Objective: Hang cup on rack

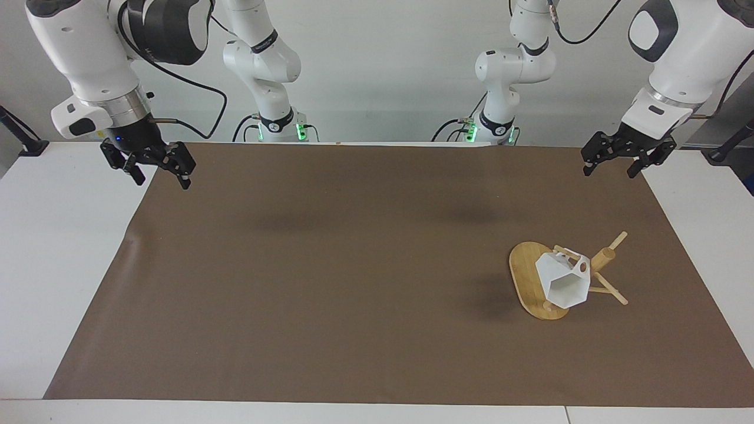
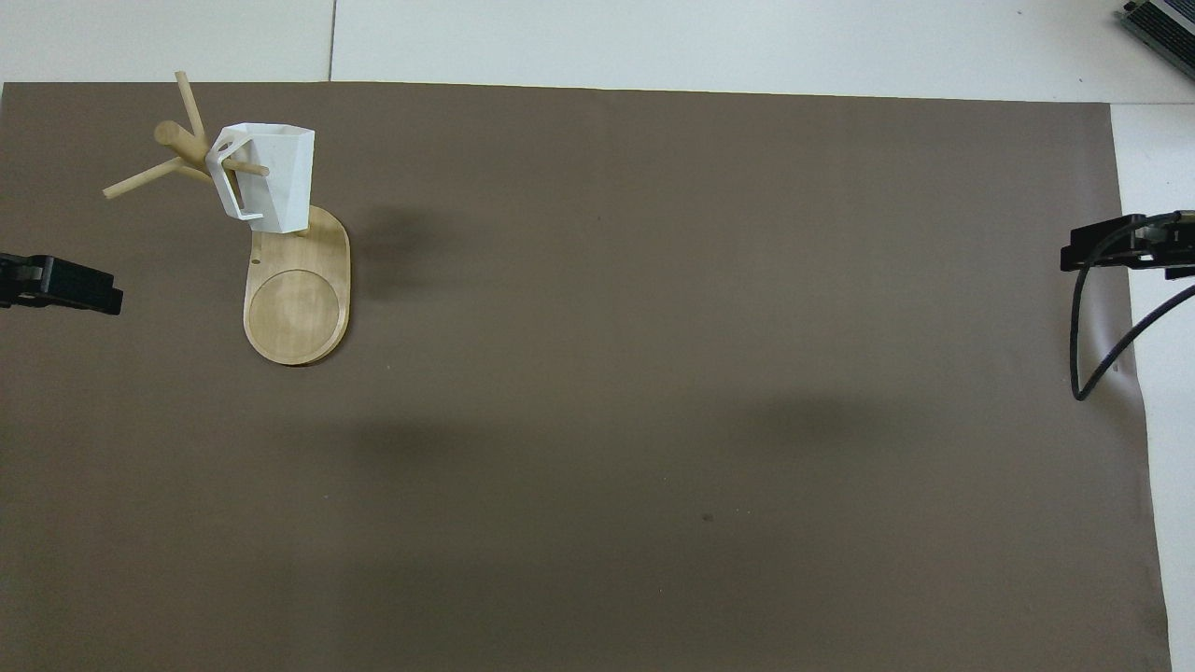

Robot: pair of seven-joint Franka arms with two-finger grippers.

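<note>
The white faceted cup (image 1: pixel 564 281) hangs by its handle on a peg of the bamboo rack (image 1: pixel 524 277), which stands toward the left arm's end of the table. The cup's mouth tilts away from the robots. In the overhead view the cup (image 2: pixel 271 182) hangs over the end of the rack's oval base (image 2: pixel 299 313) that lies farther from the robots. My left gripper (image 1: pixel 608 171) is open and empty, raised over the mat's edge near its own base, well apart from the rack. My right gripper (image 1: pixel 163 179) is open and empty, waiting over the mat's edge at the right arm's end.
A brown mat (image 1: pixel 353 265) covers most of the white table (image 1: pixel 59 247). In the overhead view the left gripper (image 2: pixel 93 291) and the right gripper (image 2: pixel 1088 254) show only at the view's edges. A black cable (image 2: pixel 1083 355) hangs by the right gripper.
</note>
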